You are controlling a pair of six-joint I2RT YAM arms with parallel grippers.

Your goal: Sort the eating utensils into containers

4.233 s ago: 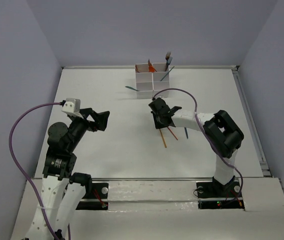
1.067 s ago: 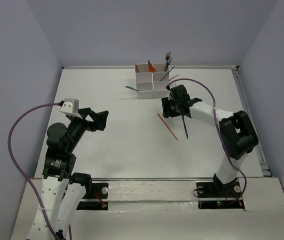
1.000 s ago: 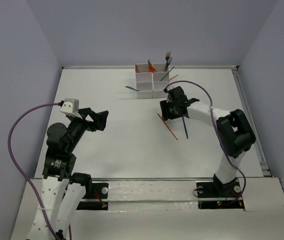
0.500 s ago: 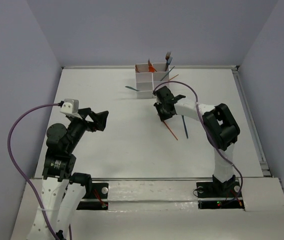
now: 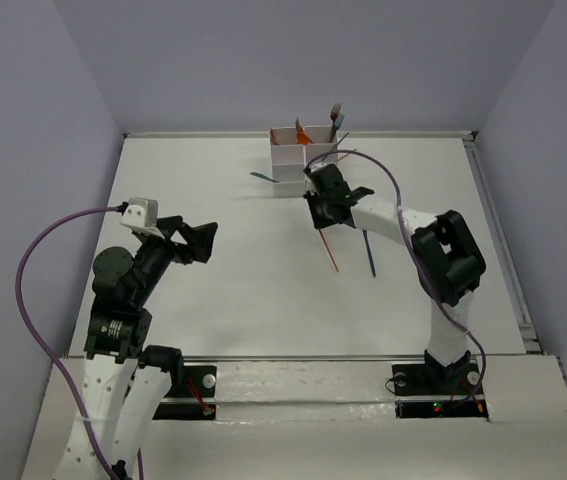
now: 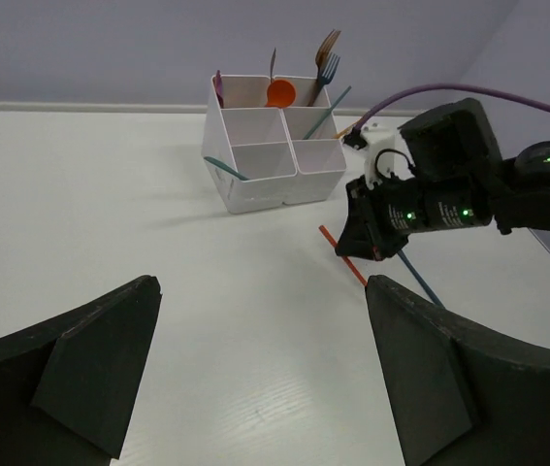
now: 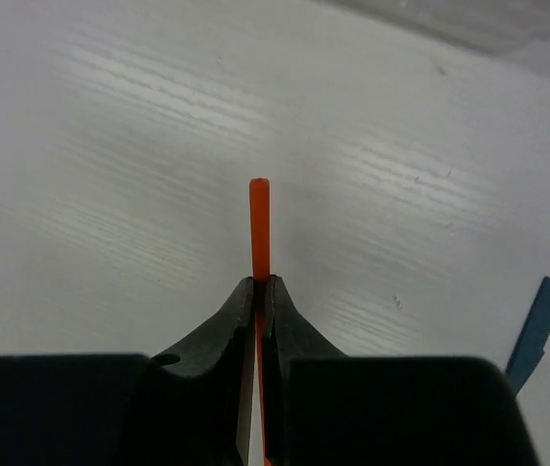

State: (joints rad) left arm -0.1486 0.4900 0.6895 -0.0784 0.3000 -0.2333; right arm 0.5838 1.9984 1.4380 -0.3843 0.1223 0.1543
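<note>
My right gripper (image 5: pixel 323 212) is shut on the upper end of a thin orange stick (image 5: pixel 332 252), just in front of the white containers (image 5: pixel 291 172). In the right wrist view the stick (image 7: pixel 259 218) pokes out past the shut gripper (image 7: pixel 258 282). A teal knife (image 5: pixel 368 250) lies on the table to the right of the stick. The containers (image 6: pixel 255 189) hold an orange spoon (image 6: pixel 280 94), forks (image 6: pixel 326 60) and teal knives (image 6: pixel 224 167). My left gripper (image 5: pixel 198 240) is open and empty at the left, far from the utensils, with its fingers (image 6: pixel 90 359) wide apart.
The right arm's purple cable (image 5: pixel 363 170) arcs over the table beside the containers. A raised rail (image 5: pixel 498 240) runs along the table's right edge. Grey walls close in the back and both sides.
My right gripper moved left from beside the containers to the orange stick and shut on it. The stick's upper end has swung toward the containers. The left arm has not moved.
</note>
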